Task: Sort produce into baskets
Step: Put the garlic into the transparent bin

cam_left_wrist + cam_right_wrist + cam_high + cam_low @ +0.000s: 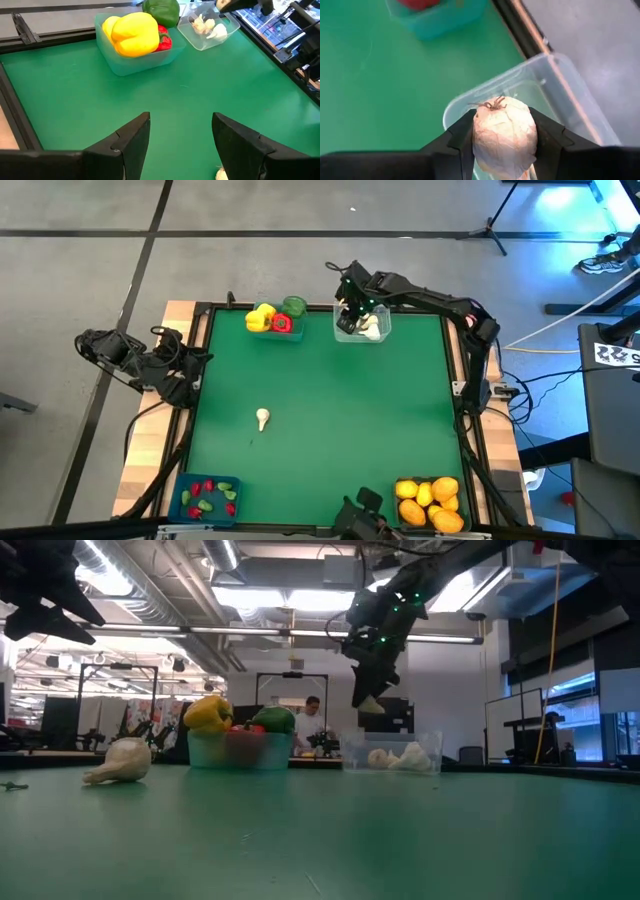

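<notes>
Right hand (504, 145) pinches a garlic bulb (504, 135) above the clear bin (362, 330); left hand (181, 145) waits spread. One garlic (262, 418) remains on the surface (330, 410).

A robotics lab or open workshop: beyond the green table (400, 840), exposed ceiling ducts (250, 580), strip lights (250, 600), equipment racks (60, 725), monitors (590, 730), and a person (312, 720) at a bench.

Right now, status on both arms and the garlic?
Right gripper shut on garlic bulb, above clear bin. Left gripper open, parked. One garlic loose on mat.
</notes>
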Tool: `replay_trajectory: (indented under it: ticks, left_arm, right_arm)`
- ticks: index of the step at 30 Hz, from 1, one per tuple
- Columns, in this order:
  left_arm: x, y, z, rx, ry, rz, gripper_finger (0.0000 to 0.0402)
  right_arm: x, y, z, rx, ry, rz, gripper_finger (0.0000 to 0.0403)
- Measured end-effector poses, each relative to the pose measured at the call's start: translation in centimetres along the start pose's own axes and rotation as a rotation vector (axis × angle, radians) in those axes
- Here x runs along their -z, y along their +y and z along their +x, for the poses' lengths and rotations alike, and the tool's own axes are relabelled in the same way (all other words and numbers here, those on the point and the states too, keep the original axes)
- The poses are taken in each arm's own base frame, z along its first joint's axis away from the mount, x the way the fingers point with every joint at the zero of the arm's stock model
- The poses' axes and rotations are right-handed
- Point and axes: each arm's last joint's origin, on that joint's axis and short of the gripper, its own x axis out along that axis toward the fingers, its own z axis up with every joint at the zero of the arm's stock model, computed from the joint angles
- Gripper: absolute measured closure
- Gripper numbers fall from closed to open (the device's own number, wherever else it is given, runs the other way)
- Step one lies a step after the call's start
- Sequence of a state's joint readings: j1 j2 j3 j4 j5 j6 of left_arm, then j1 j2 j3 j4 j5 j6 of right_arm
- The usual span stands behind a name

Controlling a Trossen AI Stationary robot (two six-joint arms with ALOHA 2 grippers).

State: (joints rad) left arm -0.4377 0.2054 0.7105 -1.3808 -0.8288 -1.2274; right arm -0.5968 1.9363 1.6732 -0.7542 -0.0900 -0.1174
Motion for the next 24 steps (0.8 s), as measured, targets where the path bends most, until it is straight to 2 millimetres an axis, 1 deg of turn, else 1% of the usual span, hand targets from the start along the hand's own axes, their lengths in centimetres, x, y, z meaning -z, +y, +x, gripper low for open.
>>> replay_trajectory:
  ticks: [4, 6, 14, 19, 21, 24]
  left_arm:
    - [0.0, 0.0, 0.0, 0.000, 0.000, -0.001, 0.0194]
    - [0.0, 0.0, 0.0, 0.000, 0.000, -0.001, 0.0194]
    - [0.0, 0.0, 0.0, 0.000, 0.000, 0.000, 0.0194]
    - [0.0, 0.0, 0.0, -0.001, -0.001, -0.002, 0.0194]
    - [0.0, 0.0, 0.0, -0.001, -0.001, -0.003, 0.0194]
    - [0.0, 0.0, 0.0, 0.000, -0.001, -0.003, 0.0194]
  right_arm:
    - [0.3, 0.0, 0.8, 0.005, 0.036, -0.014, 0.0262]
    - [0.5, 0.0, 1.3, 0.013, 0.053, -0.015, 0.0251]
    - [0.9, -0.2, 1.3, 0.070, 0.105, -0.003, 0.0168]
    - [0.9, -0.3, 1.3, 0.093, 0.105, 0.031, 0.0141]
    - [0.7, -0.1, 1.1, 0.042, 0.095, 0.048, 0.0138]
    - [-0.3, 0.8, 0.5, -0.139, 0.032, 0.067, 0.0138]
